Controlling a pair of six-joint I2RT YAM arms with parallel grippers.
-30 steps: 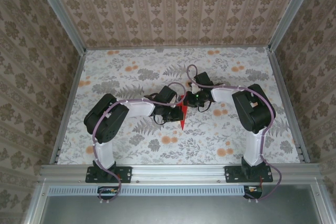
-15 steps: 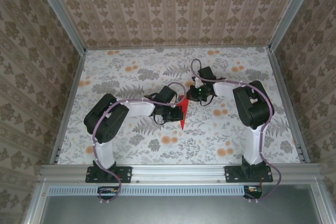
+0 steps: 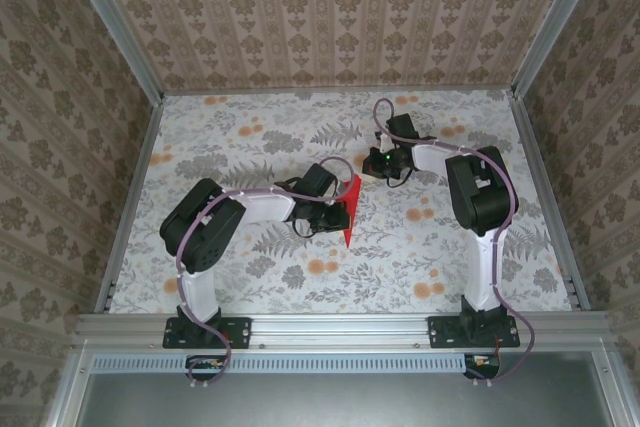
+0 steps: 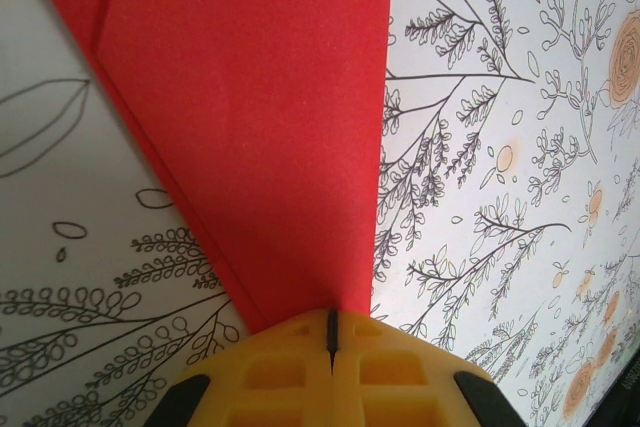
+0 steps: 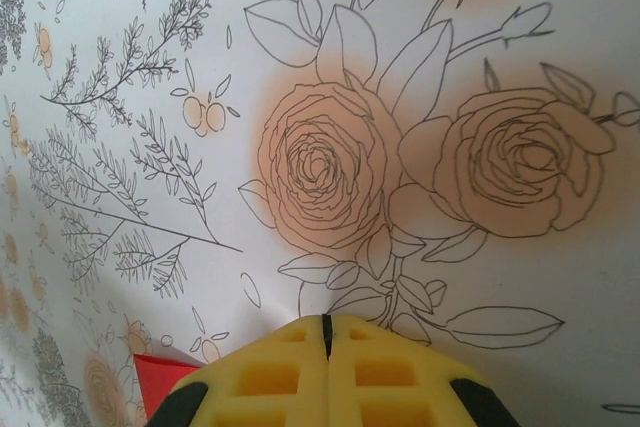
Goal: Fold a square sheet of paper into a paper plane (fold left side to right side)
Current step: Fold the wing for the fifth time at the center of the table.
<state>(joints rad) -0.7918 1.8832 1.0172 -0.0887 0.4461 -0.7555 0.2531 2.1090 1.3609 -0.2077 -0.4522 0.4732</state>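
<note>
Paper (image 3: 347, 210) sits mid-counter (image 3: 240, 137), folded into a narrow red wedge with its point toward the near edge. Left gripper (image 4: 331, 335) is closed, its tips touching the wedge's narrow end in the wrist view. I can't tell whether it's pinching or just pressing. Right gripper (image 5: 325, 337) is closed too, holding nothing, over the rose print (image 5: 320, 172) just far-right of the paper. I see one red corner at the lower left of its wrist view.

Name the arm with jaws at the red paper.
The left arm: its shut jaws meet the paper at its narrow tip. The right arm aims its jaws at orange roses instead.
</note>
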